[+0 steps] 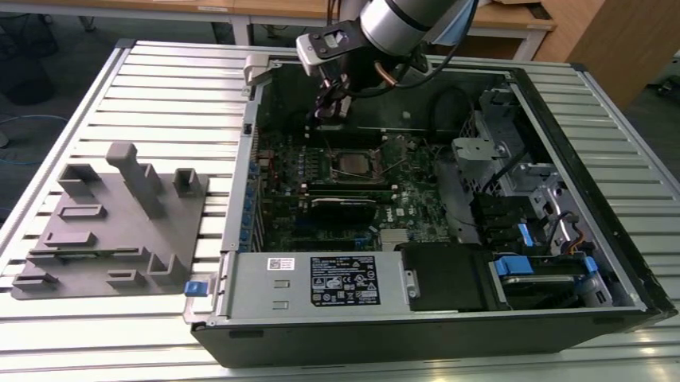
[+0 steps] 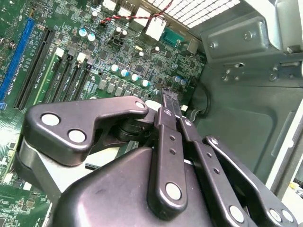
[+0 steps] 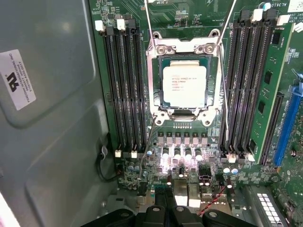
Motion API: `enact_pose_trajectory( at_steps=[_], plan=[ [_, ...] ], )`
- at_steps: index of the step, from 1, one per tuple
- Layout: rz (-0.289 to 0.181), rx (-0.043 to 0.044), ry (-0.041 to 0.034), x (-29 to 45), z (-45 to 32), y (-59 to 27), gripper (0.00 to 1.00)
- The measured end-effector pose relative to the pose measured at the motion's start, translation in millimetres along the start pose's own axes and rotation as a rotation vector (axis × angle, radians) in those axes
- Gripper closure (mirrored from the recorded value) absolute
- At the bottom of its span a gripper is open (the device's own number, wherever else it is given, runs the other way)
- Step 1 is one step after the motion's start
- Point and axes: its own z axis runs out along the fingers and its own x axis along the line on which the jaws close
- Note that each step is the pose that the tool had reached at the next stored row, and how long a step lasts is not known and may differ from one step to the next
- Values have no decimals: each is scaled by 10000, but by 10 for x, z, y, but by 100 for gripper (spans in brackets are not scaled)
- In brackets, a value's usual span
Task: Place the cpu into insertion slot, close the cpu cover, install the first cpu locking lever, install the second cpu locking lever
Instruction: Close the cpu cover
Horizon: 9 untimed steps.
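Observation:
The cpu (image 3: 184, 86), a silver-grey square chip, lies in the insertion slot (image 3: 161, 90) on the green motherboard (image 1: 318, 215). The cpu cover (image 3: 152, 80), a silvery frame, appears to lie flat around the chip. Two thin metal lever rods (image 3: 149, 23) (image 3: 230, 21) slant away from the socket's corners. My gripper (image 3: 165, 210) hovers off to one side of the socket, over the board's rear connectors, fingers together with nothing between them. In the exterior view the gripper (image 1: 327, 119) hangs above the back of the open case, just behind the socket (image 1: 351, 163). The second wrist view has the black fingers (image 2: 166, 111) pressed together.
Black memory slots (image 3: 123, 85) (image 3: 241, 80) flank the socket, and a blue card slot (image 3: 286, 123) lies beyond. The grey case wall (image 3: 47, 118) is close by. A power supply (image 1: 318, 278) and a drive cage (image 1: 531, 199) fill the case's front and the exterior view's right. A grey fixture tray (image 1: 107, 223) rests outside it.

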Motion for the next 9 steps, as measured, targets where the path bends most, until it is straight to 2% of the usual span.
enact_pose_trajectory(
  at_steps=[9],
  plan=[
    [0, 0, 0, 3, -31, -16, 89]
  ],
)
